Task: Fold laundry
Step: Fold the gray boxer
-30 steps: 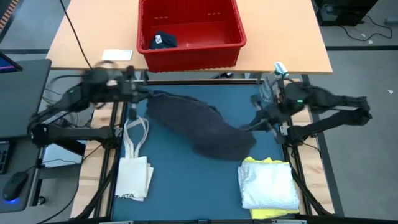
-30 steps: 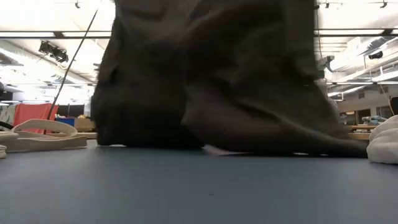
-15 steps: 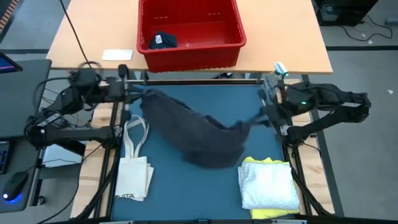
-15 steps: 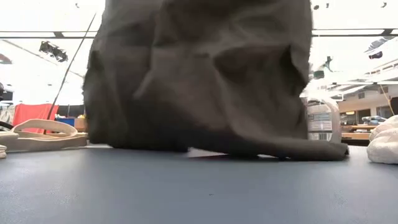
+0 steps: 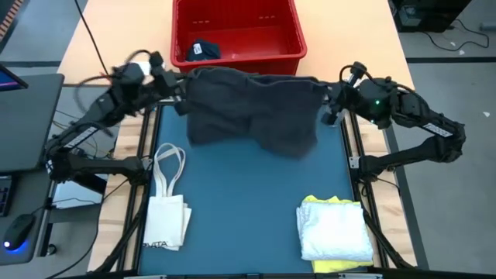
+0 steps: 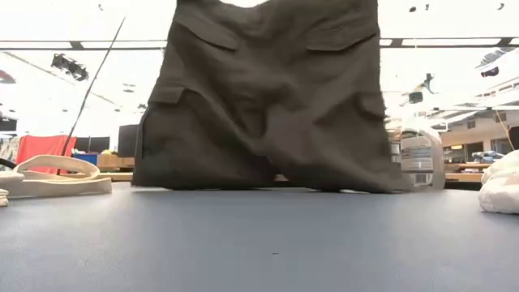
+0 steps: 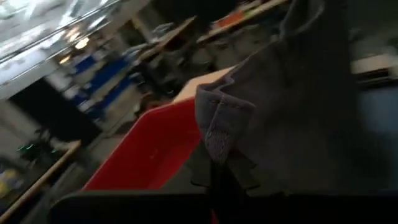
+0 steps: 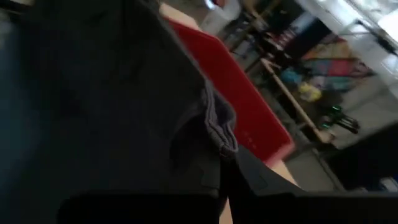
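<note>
So yellow and white pieces sit folded; I've both grippers, left and right, pinching the grey shorts up, unfolded.

A fold of the dark grey garment is seen pinched at its hemmed edge by the left gripper, whose dark fingers are pressed together on the cloth low in the frame. The stitched hem is bunched into a small grey lump just above the fingertips, and the rest of the fabric is spread upward and away from them in broad creases. Beside and behind the cloth, a wall of the red bin is shown, with a strip of the light wooden table beyond it. Farther off, a blurred room is seen, with ceiling lights and blue shapes that cannot be told apart.
</note>
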